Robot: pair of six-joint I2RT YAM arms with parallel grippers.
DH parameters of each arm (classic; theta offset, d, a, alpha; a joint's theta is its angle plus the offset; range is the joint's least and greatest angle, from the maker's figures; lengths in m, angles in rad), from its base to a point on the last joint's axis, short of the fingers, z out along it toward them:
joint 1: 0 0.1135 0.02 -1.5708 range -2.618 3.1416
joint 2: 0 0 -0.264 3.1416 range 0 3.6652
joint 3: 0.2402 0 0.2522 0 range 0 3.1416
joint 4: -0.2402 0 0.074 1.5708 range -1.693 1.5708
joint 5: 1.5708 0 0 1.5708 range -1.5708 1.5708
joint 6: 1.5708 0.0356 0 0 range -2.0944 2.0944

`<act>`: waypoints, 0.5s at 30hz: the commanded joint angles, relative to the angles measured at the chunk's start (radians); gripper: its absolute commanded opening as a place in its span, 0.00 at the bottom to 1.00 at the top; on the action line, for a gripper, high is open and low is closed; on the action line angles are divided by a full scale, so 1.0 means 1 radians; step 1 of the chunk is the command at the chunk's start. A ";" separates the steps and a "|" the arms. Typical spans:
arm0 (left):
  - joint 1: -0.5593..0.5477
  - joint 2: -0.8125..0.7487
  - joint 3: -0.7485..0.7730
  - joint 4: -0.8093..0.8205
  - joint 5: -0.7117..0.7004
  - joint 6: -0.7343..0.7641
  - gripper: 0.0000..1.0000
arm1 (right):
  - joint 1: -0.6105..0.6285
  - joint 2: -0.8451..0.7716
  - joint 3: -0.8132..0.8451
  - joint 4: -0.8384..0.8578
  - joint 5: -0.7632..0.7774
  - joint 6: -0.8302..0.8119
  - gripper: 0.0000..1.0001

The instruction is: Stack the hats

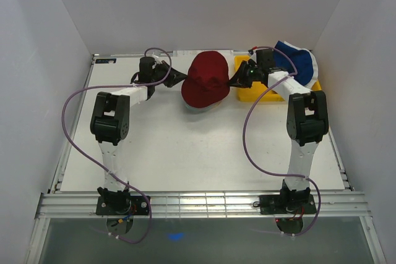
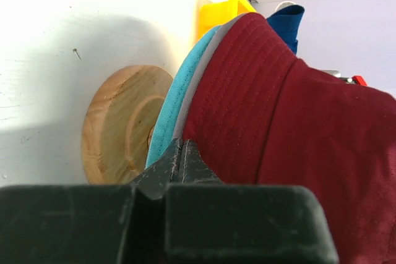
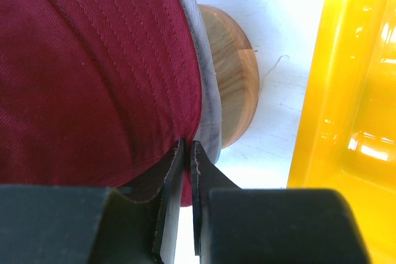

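A dark red hat (image 1: 207, 78) sits on top of a grey hat (image 2: 197, 85) and a teal hat (image 2: 170, 109) on the wooden stand (image 2: 120, 128) at the back middle. My left gripper (image 1: 180, 79) is at the red hat's left brim, its jaws pressed together on the brim edge (image 2: 180, 151). My right gripper (image 1: 234, 81) is at the right brim, its jaws shut with red fabric between them (image 3: 187, 146). The red hat (image 3: 93, 72) covers the grey hat (image 3: 207, 72). A navy blue hat (image 1: 294, 57) lies over a white hat (image 1: 314, 65) at the back right.
A yellow tray (image 1: 260, 94) stands right of the stand, under the navy and white hats; its wall (image 3: 346, 91) is close to my right gripper. The wooden stand's base (image 3: 234, 85) shows under the brims. White walls enclose the table.
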State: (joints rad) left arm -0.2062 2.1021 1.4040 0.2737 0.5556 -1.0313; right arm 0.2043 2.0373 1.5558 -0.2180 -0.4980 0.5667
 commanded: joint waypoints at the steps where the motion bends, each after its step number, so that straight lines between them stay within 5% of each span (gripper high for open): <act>1: -0.006 -0.028 -0.029 -0.021 -0.035 0.023 0.00 | 0.004 0.018 0.047 -0.011 0.004 -0.024 0.13; 15: -0.004 -0.050 -0.088 -0.100 -0.094 0.074 0.00 | 0.003 0.063 0.093 -0.058 0.035 -0.063 0.18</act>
State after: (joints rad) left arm -0.2119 2.0892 1.3575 0.2741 0.5228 -1.0126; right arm 0.2043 2.0705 1.6024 -0.2352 -0.4980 0.5476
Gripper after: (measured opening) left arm 0.012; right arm 0.177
